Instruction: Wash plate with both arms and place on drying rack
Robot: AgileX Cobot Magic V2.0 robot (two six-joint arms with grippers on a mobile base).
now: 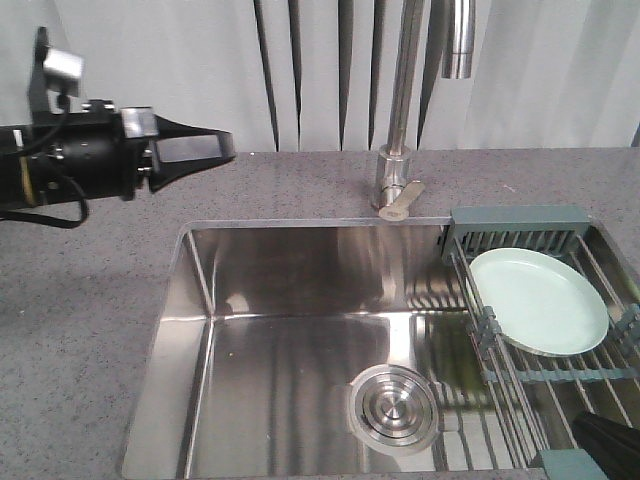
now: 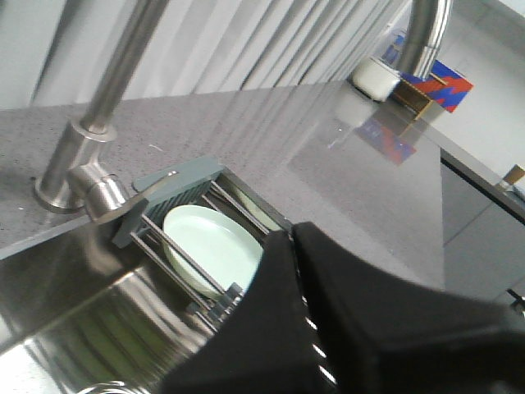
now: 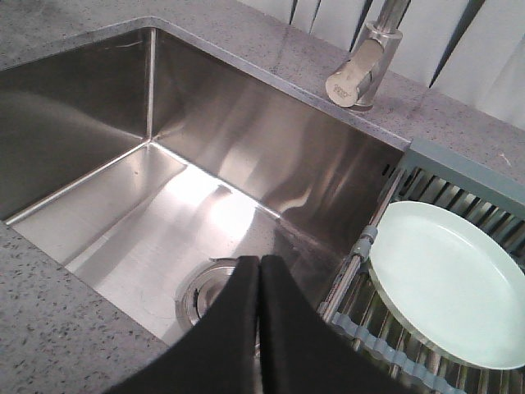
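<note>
The round pale mint plate (image 1: 538, 300) is laid flat on the thin metal wires of the drying rack (image 1: 520, 225) at the steel sink's right edge, while both black claws, left (image 1: 205, 150) and right (image 3: 258, 275), are seen closed and empty.

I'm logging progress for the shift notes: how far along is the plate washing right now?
It hasn't started yet. The plate still lies on the drying rack over the right side of the sink, with no water running from the faucet. Nothing is in hand: the left pincer is shut and empty above the counter, and the right pincer is shut and empty too. All of the washing remains.
</note>
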